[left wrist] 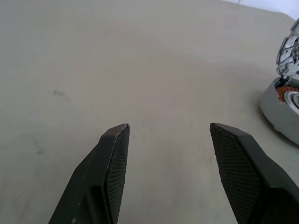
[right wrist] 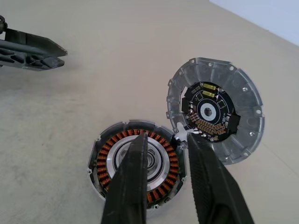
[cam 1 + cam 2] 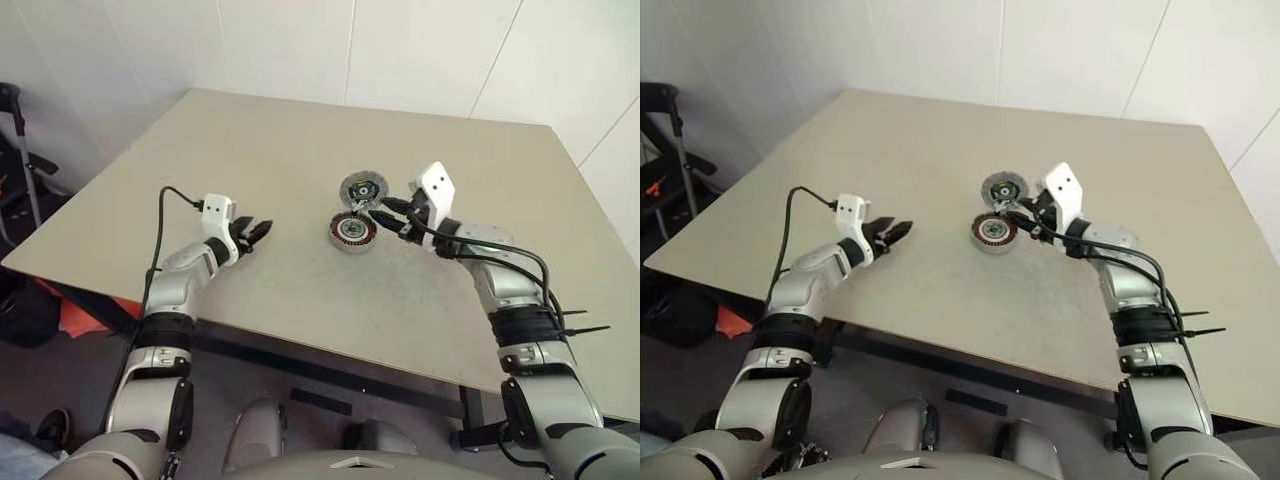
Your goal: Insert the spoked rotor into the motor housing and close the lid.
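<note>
The motor housing (image 3: 352, 232), a squat silver ring with copper windings (image 2: 105, 161), lies flat on the table's middle. Inside the windings sits the spoked rotor (image 2: 156, 158), silvery face up, partly behind my finger. The lid (image 2: 215, 109) stands tilted on edge just beyond the housing, its inner face with yellow marks showing. My right gripper (image 2: 167, 136) comes in over the housing, closing on the lid's lower rim. My left gripper (image 3: 258, 233) hovers open well to the left of the housing, nothing between its fingers (image 1: 117, 154).
The beige table (image 3: 300, 140) stands against a white wall, its front edge close to me. A black stand (image 3: 20, 150) and dark and orange items (image 3: 85, 310) lie off the table's left side. Cables trail from both wrists.
</note>
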Controlling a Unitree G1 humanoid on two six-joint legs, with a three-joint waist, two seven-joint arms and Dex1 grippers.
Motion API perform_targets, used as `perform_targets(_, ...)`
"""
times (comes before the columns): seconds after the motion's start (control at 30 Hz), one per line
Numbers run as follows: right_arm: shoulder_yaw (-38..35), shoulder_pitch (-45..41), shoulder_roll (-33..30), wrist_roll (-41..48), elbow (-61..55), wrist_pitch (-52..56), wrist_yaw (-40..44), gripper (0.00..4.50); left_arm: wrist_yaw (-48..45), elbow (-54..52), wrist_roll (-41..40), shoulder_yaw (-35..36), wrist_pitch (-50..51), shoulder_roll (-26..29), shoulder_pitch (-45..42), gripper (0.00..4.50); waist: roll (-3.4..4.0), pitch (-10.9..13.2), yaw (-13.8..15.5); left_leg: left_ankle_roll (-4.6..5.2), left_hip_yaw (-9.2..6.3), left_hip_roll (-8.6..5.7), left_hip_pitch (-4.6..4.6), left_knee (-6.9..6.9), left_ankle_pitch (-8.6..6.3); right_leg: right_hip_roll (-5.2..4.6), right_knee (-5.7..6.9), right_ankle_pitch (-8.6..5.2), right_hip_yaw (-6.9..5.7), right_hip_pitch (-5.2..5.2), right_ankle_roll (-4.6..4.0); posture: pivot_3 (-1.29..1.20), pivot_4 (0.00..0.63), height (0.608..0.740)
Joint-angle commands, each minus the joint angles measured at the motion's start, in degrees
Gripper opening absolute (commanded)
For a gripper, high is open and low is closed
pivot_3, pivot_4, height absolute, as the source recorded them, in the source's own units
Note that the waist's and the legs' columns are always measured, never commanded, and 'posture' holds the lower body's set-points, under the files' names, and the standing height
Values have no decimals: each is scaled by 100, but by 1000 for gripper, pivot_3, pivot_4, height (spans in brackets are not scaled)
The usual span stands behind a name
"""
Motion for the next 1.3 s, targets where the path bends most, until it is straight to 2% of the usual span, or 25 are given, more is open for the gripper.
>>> perform_targets(0.03, 101, -114, 50, -114, 94, -138, -27, 922, 97, -351, -145, 54, 56, 68, -87, 2910, 0, 0, -20, -1, 0, 0, 1, -4, 1, 0, 0, 0, 0, -1, 0, 0, 0, 740)
perform_targets(0.27, 186, -341, 269, -343, 934, -517, -220, 922, 69, -582, -488, 219, 168, 188, -177, 2910, 0, 0, -122, -3, 1, -2, 1, -14, 3, 0, -4, 0, 0, -4, -1, 0, 0, 740)
perform_targets(0.57, 178, -774, 502, -550, 1981, -1063, -561, 922, 138, -695, -595, 28, 207, 59, -186, 2910, 0, 0, -128, -6, 1, -2, 4, -14, 5, 0, -1, 0, 0, -2, -1, 0, 0, 740)
perform_targets(0.87, 205, -792, 633, -620, 2151, -1220, -590, 922, 173, -643, -547, -60, 153, 64, -116, 2910, 0, 0, -140, -4, 2, -2, 5, -14, 6, 1, 1, 0, 0, -2, -2, 0, 0, 740)
perform_targets(1.3, 274, -581, 764, -676, 1807, -1116, -590, 922, 201, -543, -500, -69, 92, 132, -151, 2910, 0, 0, -137, -5, 2, -2, 8, -14, 6, 0, 3, 0, 0, -1, -2, 0, 0, 740)
